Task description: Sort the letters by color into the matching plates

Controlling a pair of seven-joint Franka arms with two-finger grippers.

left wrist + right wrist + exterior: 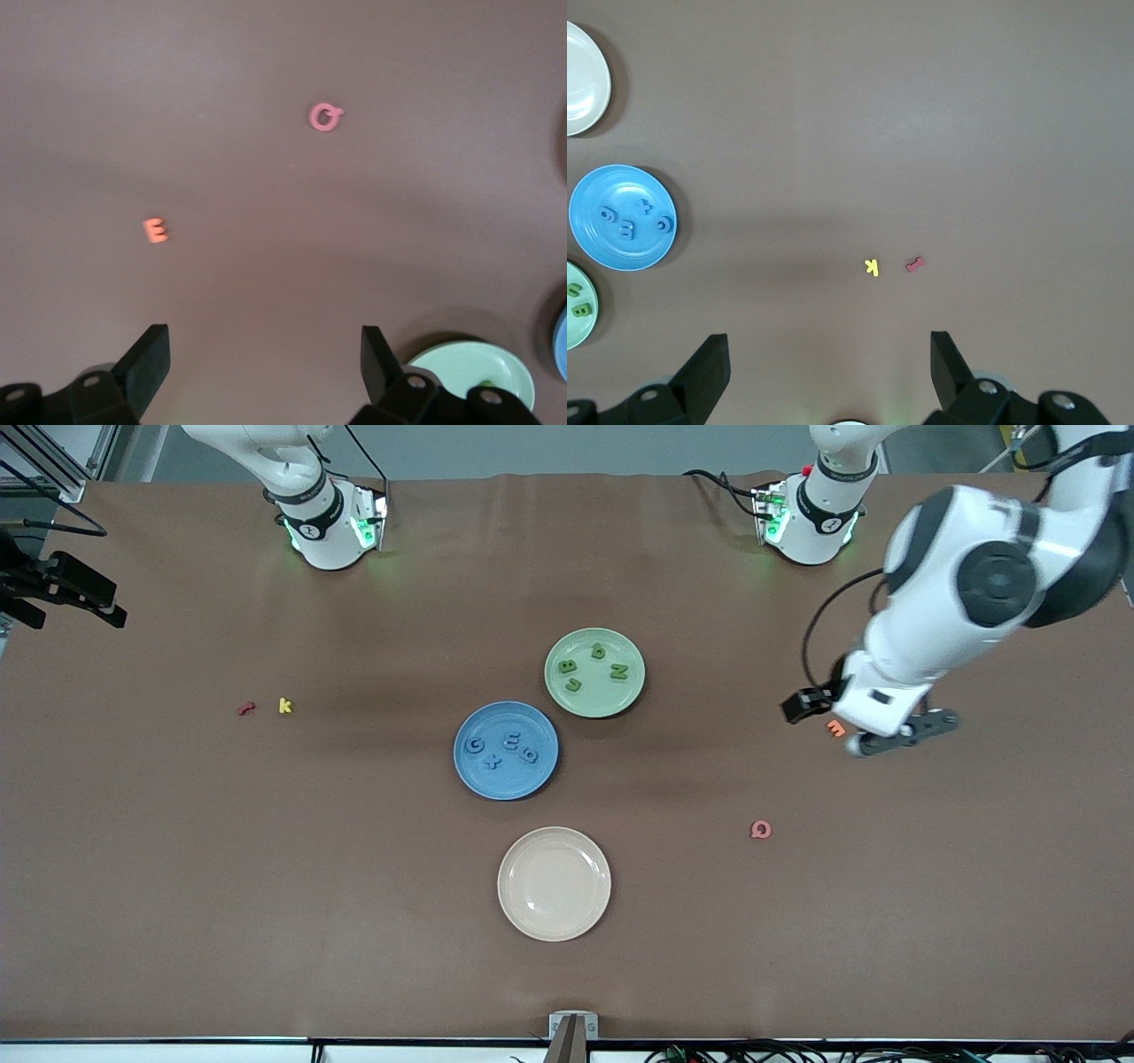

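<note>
Front: four blue letters [501, 749] in glossy blue plate [506, 750], four green letters [595, 665] in pale green plate [594, 672]; matte brown table [266, 868].

Left wrist: my left gripper [266, 363] gapes empty above orange E [156, 230].

Right wrist: my right gripper [829, 367] wide, empty, near yellow k [872, 266].

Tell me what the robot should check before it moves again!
1. Four blue letters in the blue plate: ok.
2. Four green letters in the green plate: ok.
3. No blue or green piece left on the table: ok.
4. Cream plate empty: ok.
5. Left gripper empty, fingers open, over the orange letter: ok.
6. Right gripper empty, fingers open: ok.
</note>
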